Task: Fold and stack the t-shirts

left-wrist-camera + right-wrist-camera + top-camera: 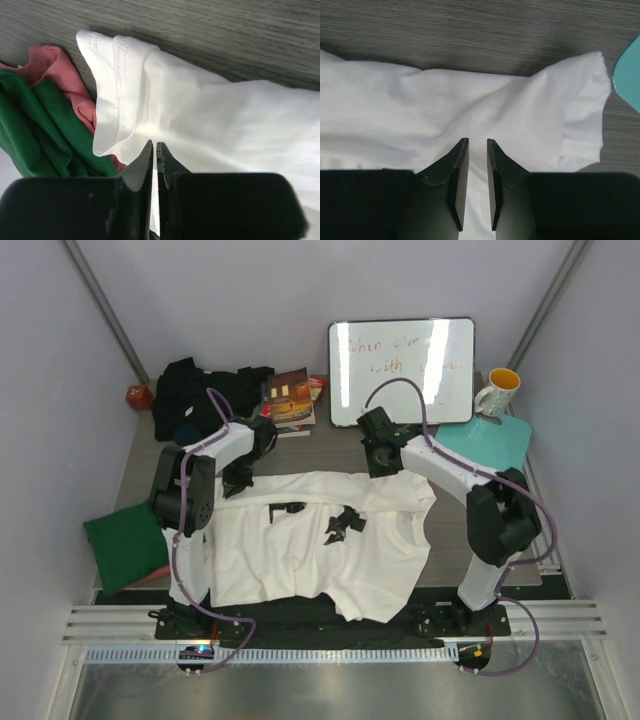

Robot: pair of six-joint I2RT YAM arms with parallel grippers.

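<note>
Top external view: white t-shirt [320, 550] spread across the middle of the table [330, 445], between the two arms, black printed marks [343, 525] facing up, near edge rumpled and reaching toward the arm bases. Left gripper [240, 478] at the far left edge of the cloth, right gripper [380, 458] at the far right edge. Green t-shirt [125, 545] lying just beside the left side; black t-shirts [195, 390] heaped in the far left corner, well apart; teal mat [490, 440] off to the right.

Left wrist view: fingers clenched almost to touching, a thin sliver of white visible between. Judged empty above the white t-shirt, just beside the stitched sleeve hem [117, 95]. Salmon pink t-shirt [60, 75] and the green one lying against that sleeve.

Right wrist view: fingers set a little apart over the white cloth near the other sleeve; gripping or merely hovering, cannot tell.

Handling, as a judgement: light, limp, thin knit; no stiffness, so prone to sag and drag wherever unsupported. Not fragile, not slippery on the wood-grain top, more likely to bunch. Best taken at hems, shoulder seams or sleeve edges, for the doubled cloth there, easier to bite. Pinch both far corners and lift evenly to keep the fold line straight. Mind the green and pink cloth on the left: easy to snag along with the sleeve.
</note>
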